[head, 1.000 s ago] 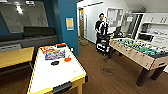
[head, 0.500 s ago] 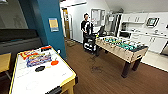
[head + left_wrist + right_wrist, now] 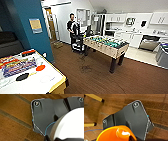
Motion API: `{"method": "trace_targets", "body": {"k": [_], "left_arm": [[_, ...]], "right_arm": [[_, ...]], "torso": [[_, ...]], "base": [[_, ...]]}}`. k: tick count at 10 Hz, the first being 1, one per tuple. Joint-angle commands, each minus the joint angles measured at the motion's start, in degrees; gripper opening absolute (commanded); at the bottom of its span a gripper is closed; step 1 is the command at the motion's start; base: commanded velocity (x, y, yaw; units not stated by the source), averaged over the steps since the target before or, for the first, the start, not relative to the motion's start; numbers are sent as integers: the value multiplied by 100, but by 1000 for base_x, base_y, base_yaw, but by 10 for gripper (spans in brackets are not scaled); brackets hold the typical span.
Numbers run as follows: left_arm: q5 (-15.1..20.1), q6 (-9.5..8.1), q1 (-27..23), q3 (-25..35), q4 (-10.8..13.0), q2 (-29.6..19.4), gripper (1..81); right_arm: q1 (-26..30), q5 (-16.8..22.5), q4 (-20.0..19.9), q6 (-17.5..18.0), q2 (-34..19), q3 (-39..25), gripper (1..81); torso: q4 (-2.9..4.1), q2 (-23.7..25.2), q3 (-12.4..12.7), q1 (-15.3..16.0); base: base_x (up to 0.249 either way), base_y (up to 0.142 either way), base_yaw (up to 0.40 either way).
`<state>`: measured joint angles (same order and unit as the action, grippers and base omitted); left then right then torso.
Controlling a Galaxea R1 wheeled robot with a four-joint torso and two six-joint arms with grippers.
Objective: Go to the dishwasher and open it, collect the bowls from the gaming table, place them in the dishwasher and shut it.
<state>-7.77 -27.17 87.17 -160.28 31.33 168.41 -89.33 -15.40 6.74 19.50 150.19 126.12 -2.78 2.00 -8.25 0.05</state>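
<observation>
Bowls lie by the table's (image 3: 50, 81) yellow edge, black bowl (image 3: 22, 77) and orange bowl (image 3: 40, 67), probably light, stiff, slick, best pinched at a rim; my right gripper holds another orange bowl.

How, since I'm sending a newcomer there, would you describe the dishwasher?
Past the football table, white kitchen cabinets line the far wall. The dishwasher sits under their counter: the one steel-grey front among white doors.

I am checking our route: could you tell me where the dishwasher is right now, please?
In the head view the dishwasher stands at the far right, built into the white kitchen cabinets, beyond the table-football table.
</observation>
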Motion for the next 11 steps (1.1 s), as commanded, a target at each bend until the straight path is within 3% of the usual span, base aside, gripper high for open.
{"method": "trace_targets", "body": {"k": [1,6,11], "left_arm": [[214,-7,-205,-30,40,-62,10],[179,-60,-197,-4,31,-105,10],[-23,-86,-126,1245,14,-853,10]], "right_arm": [[130,125,108,-17,-470,-476,10],[121,125,108,-26,-382,-379,10],[121,125,108,-26,-390,-388,10]], "torso": [[0,0,2,0],[0,0,2,-2],[0,0,2,-5]], "base": [[0,0,-395],[0,0,-396],[0,0,-395]]}}
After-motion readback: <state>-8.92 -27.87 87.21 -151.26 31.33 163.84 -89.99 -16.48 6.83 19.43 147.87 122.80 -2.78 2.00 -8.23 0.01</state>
